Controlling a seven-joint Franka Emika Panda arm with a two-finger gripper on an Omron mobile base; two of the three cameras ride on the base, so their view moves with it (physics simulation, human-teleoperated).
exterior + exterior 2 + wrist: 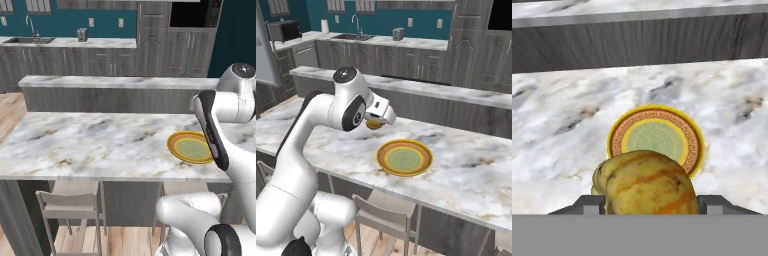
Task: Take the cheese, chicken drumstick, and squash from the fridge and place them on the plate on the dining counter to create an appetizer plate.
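Observation:
My gripper [652,202] is shut on the squash [647,182], a yellow-green lump with orange streaks that sits between the two dark fingertips. In the right base view the squash [374,123] hangs under the hand [381,114], above the dining counter [471,170] and just left of and behind the plate [383,152]. The plate [614,137] lies flat on the marble ahead of the squash, golden with an orange-brown rim and a bare green centre. It also sits at the counter's right in the left base view [172,142]. The cheese and chicken drumstick are out of view; part of the fridge shows at the left edge of the right base view.
A raised marble ledge [110,82] on a dark wall runs behind the dining counter [90,140]. Grey stools [70,200] [383,212] stand under the near edge. The far counter carries a sink [30,40] and a toaster [82,35].

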